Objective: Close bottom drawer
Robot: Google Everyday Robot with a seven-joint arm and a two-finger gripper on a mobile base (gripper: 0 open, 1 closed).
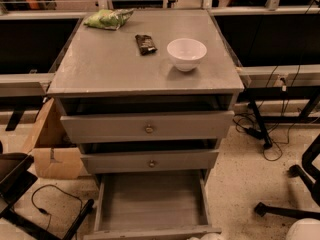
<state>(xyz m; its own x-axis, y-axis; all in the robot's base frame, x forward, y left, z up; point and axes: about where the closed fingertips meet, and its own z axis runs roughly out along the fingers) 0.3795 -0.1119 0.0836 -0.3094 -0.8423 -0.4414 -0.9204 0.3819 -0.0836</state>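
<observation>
The grey cabinet [115,69] has three drawers. The bottom drawer [152,201] is pulled far out, showing its grey plank interior; its front panel [150,232] lies at the frame's lower edge and its knob is hidden. The two wider drawers above it [147,126] [150,160] stand slightly ajar, each with a brass knob. My gripper is not in view, somewhere below the frame. Only a white rounded part of my arm [304,230] shows at the bottom right, and a white sliver [202,237] by the drawer's front right corner.
On the cabinet top lie a green bag [107,19], a dark packet [145,44] and a white bowl [186,54]. A cardboard box [52,146] and a black chair [17,184] stand at left. Cables and black chair legs [285,211] lie at right.
</observation>
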